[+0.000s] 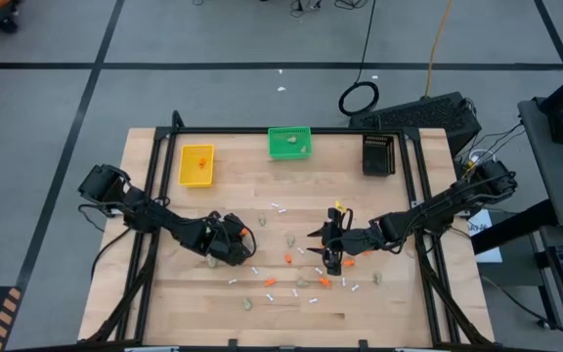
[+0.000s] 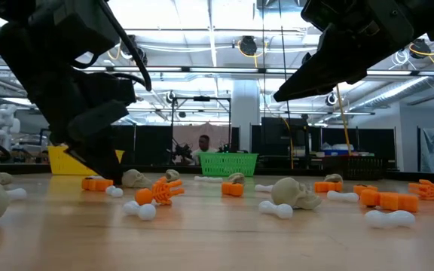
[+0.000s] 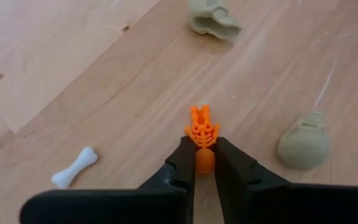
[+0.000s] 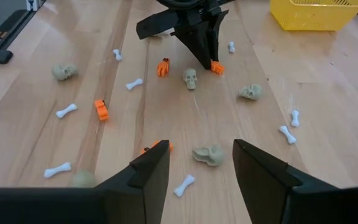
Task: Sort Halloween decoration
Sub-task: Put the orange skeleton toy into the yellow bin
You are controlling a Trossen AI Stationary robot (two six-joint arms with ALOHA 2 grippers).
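Observation:
Small orange pieces, beige skulls and white bones lie scattered over the wooden table (image 1: 164, 293). My left gripper (image 1: 245, 238) is low at the table's left-centre, shut on an orange ribcage piece (image 3: 202, 134); it also shows in the right wrist view (image 4: 205, 53). A white bone (image 3: 74, 168) and two skulls (image 3: 303, 143) (image 3: 213, 18) lie around it. My right gripper (image 4: 201, 168) hovers open above the table at right-centre (image 1: 332, 256), with a skull (image 4: 208, 154) and an orange bit (image 4: 160, 147) lying below and between its fingers, untouched. My left gripper pinches the orange piece's plain lower end (image 3: 204, 160) between its two fingertips (image 3: 184, 163). The fingers slant down from the table's left side and lie along the piece. Its ribbed end (image 3: 202, 124) sticks out beyond the tips, low over the wood.
A yellow bin (image 1: 196, 164), a green bin (image 1: 289, 143) and a black bin (image 1: 379, 154) stand along the table's far edge. More orange pieces (image 2: 386, 199), bones (image 2: 281, 211) and a skull (image 2: 296, 193) lie between the arms and toward the near edge.

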